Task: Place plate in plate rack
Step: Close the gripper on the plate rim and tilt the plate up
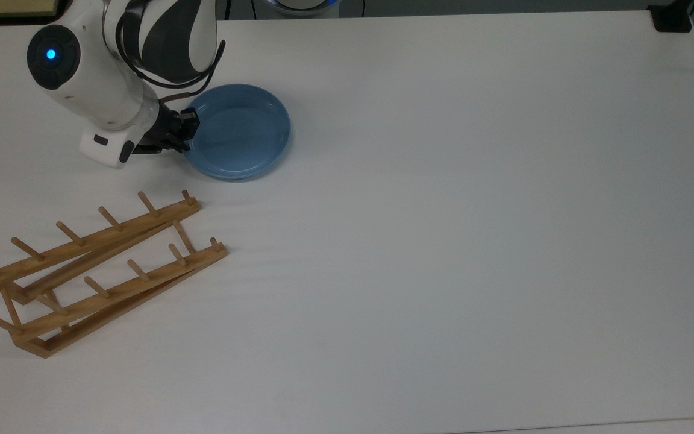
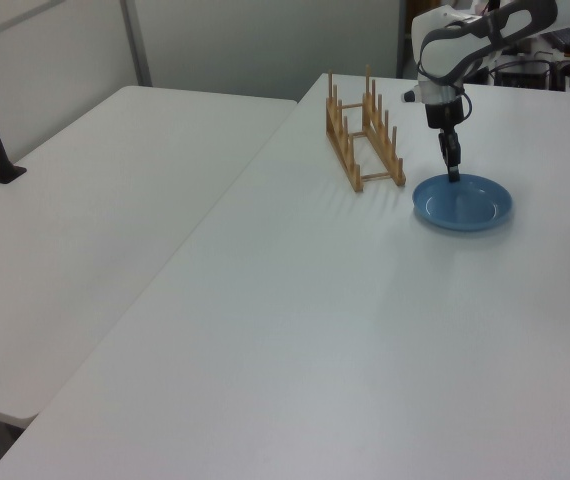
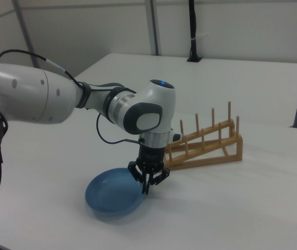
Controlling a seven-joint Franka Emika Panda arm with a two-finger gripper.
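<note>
The light-blue plate (image 1: 240,131) lies flat on the white table (image 1: 443,211), well apart from the wooden plate rack (image 1: 97,271). The gripper (image 1: 185,129) points down at the plate's rim on the top view's left, its jaws close together at that rim; whether they actually clamp it I cannot tell.

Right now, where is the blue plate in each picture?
Top view: the plate is upper left, above the plate rack.
Left view: upper right, just right of the rack's near end.
Right view: bottom centre, left of the rack.
Shared landmark: the claw at the plate's rim.
</note>
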